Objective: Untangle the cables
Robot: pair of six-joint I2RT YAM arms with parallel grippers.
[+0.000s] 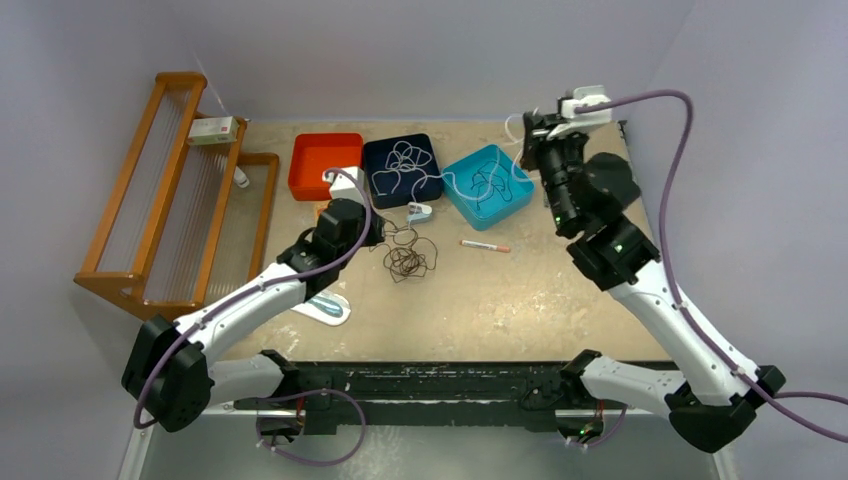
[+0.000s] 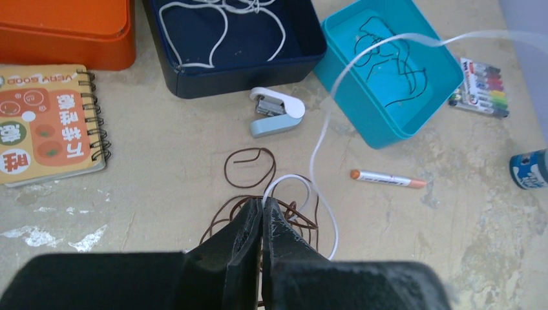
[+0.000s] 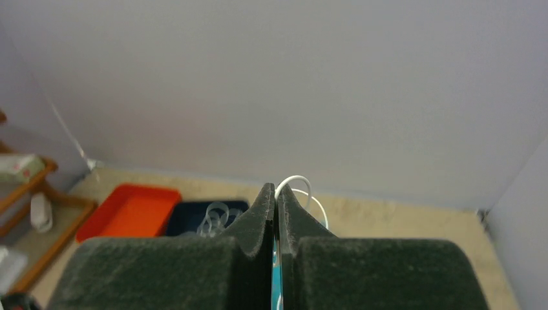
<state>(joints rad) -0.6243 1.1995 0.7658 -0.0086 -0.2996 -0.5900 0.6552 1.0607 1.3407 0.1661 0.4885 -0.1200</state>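
Note:
A white cable (image 2: 321, 132) runs from my left gripper (image 2: 263, 201) up and right over the teal bin (image 2: 362, 110) to my raised right gripper (image 1: 524, 136). Both grippers are shut on this cable. In the right wrist view it loops out of the shut right gripper (image 3: 276, 188) as a white arc (image 3: 298, 179). My left gripper (image 1: 377, 236) is well above the table near a dark brown cable tangle (image 1: 408, 258), which also shows in the left wrist view (image 2: 252, 155) just beyond the fingertips. Black cables (image 2: 395, 71) lie in the teal bin. More white cables (image 1: 400, 165) lie in the navy bin (image 2: 226, 81).
An orange bin (image 1: 322, 163) stands left of the navy one. A white-grey stapler (image 2: 276, 111), a red-and-white pen (image 2: 388, 178), a spiral notebook (image 2: 48, 123), a marker pack (image 2: 479, 87) and a blue can (image 2: 528, 169) lie on the table. A wooden rack (image 1: 165, 190) stands at the left.

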